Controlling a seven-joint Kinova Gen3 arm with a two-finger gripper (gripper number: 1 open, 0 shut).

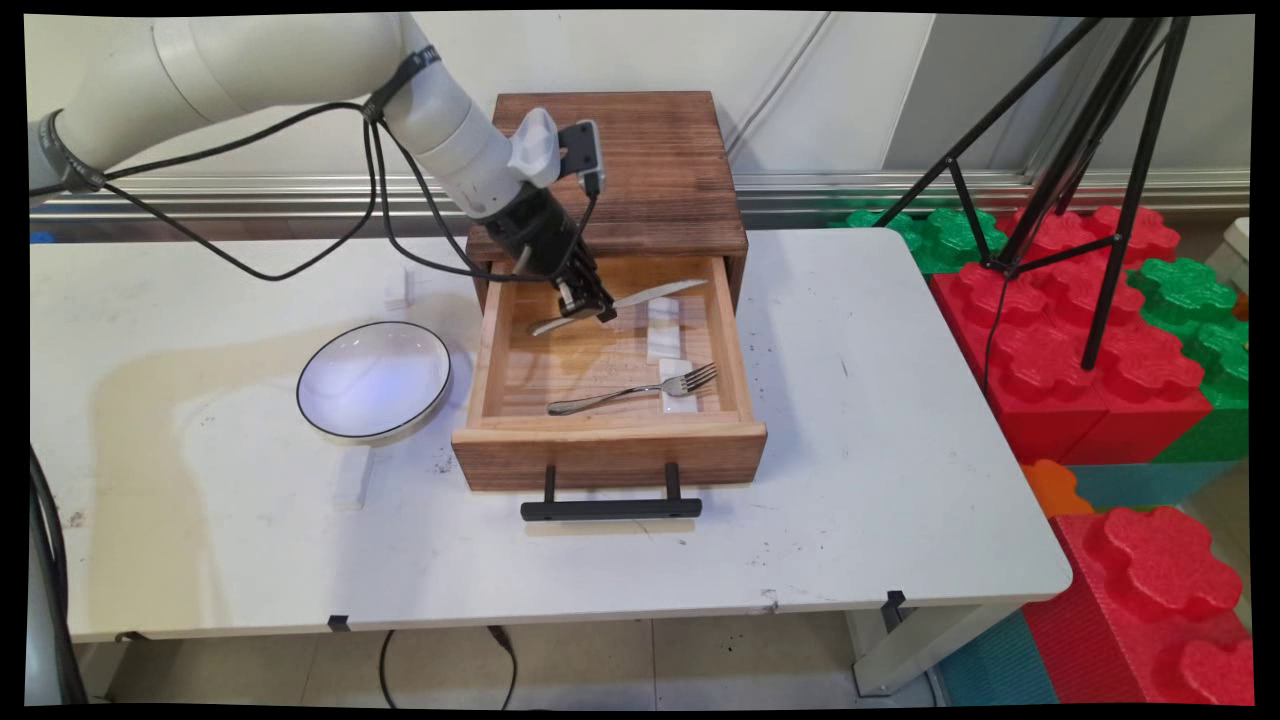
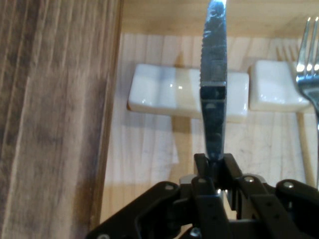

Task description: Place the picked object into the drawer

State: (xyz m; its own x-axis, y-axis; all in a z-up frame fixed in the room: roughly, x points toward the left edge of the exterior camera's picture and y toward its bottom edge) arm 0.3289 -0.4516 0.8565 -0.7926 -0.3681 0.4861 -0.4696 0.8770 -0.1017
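The gripper [image 1: 598, 306] is pinching a table knife [image 1: 640, 297] between nearly closed fingers, holding it just above the floor of the open wooden drawer [image 1: 600, 455]. Doing this well likely means gripping near the handle's balance point and keeping the blade level, clear of the drawer walls. The knife is slim polished steel with a serrated edge. Beneath it, two glossy white ceramic cutlery rests [image 2: 164, 94] are lying on pale, grainy wood; a shiny fork [image 1: 640, 390] is resting on one.
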